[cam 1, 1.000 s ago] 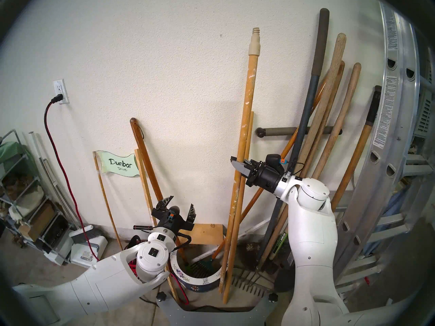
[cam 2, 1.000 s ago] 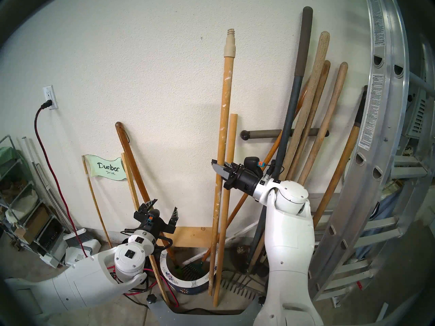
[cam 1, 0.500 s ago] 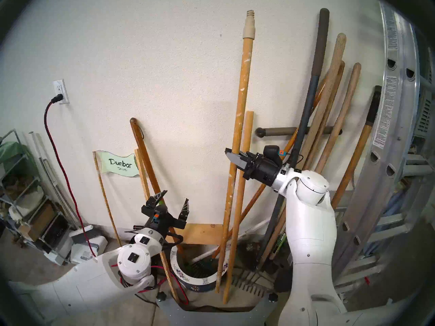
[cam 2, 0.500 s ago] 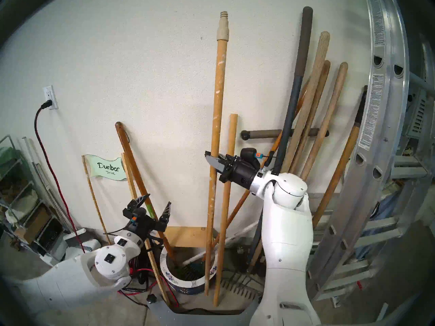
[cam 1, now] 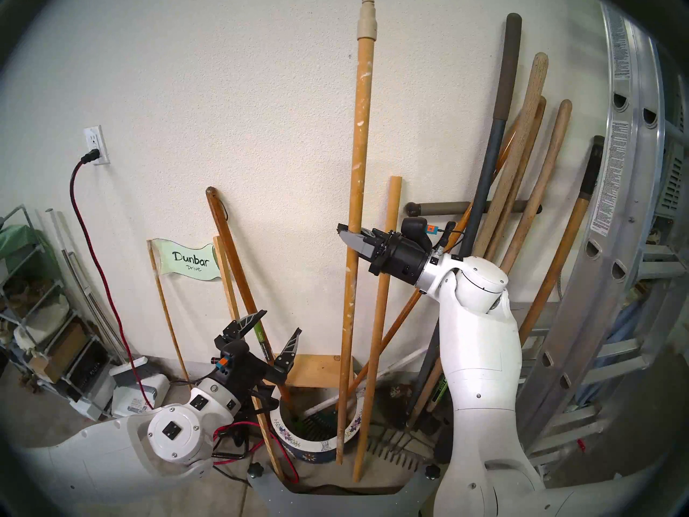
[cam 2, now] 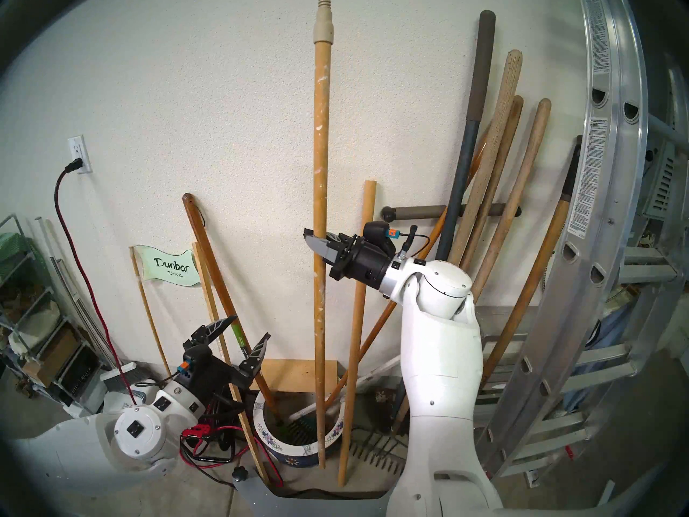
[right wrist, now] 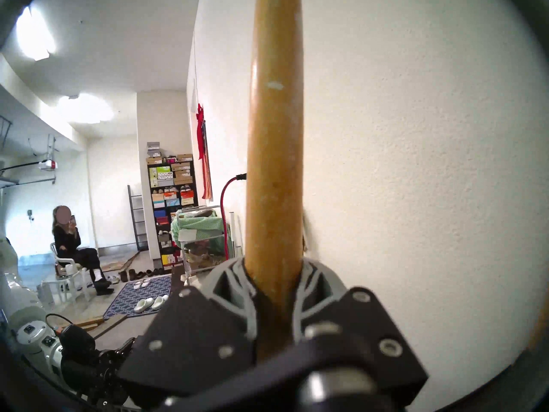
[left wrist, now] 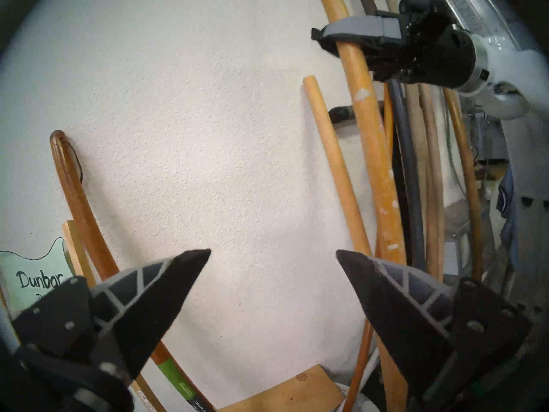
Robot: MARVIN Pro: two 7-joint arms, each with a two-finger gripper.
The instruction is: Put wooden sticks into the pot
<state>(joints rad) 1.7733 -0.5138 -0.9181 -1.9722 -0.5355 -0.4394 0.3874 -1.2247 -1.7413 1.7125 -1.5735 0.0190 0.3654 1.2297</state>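
The paint-flecked wooden stick (cam 1: 359,132) with a cream threaded tip stands nearly upright, and my right gripper (cam 1: 345,232) is shut on its middle. It also shows in the right head view (cam 2: 320,132), the left wrist view (left wrist: 371,135) and the right wrist view (right wrist: 274,135). Its lower end hangs in front of the right front rim of the pot (cam 1: 320,445), a blue planter with a white flowered rim. The plain shorter stick (cam 1: 377,318) leans on the wall, its foot on the floor right of the pot. My left gripper (cam 1: 279,324) is open and empty, left of the pot.
A dark-brown handle with a cord loop (cam 1: 231,266), a thin slat and a green rake (cam 1: 320,417) stand in or by the pot. Garden tool handles (cam 1: 522,169) and an aluminium ladder (cam 1: 626,206) crowd the right. A red cord (cam 1: 93,251) and shelves are on the left.
My right gripper has carried the paint-flecked stick up and to the left, so its foot now hangs by the pot's rim. My left arm has drawn back to the left.
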